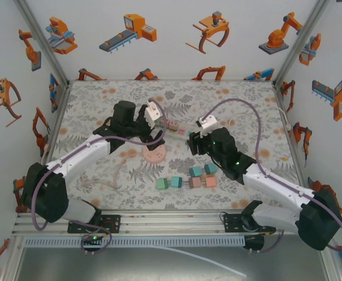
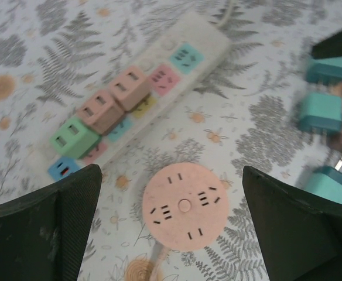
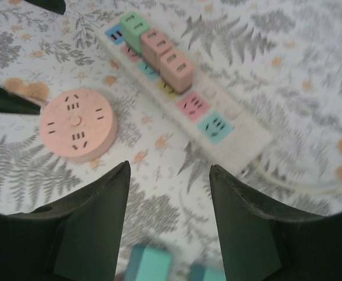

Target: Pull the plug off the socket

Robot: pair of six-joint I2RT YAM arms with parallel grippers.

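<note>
A white power strip (image 2: pixel 203 44) lies on the patterned mat with three plugs in it: a green plug (image 2: pixel 74 136) and two pink plugs (image 2: pixel 131 86) side by side. My left gripper (image 2: pixel 171 171) is open and hovers over a round pink socket (image 2: pixel 185 205), with nothing between its fingers. My right gripper (image 3: pixel 170 168) is open and empty a little short of the strip (image 3: pixel 218 126), whose green plug (image 3: pixel 134 26) and pink plugs (image 3: pixel 175 69) sit at its far end. From above, the left gripper (image 1: pixel 150 137) and right gripper (image 1: pixel 191 143) flank the strip (image 1: pixel 177 127).
Several loose teal, green and pink plugs (image 1: pixel 195 177) lie on the mat in front of the right gripper; some show as teal plugs (image 2: pixel 321 111) at the right of the left wrist view. The round socket (image 1: pixel 155 153) trails a pale cord. Enclosure walls surround the mat.
</note>
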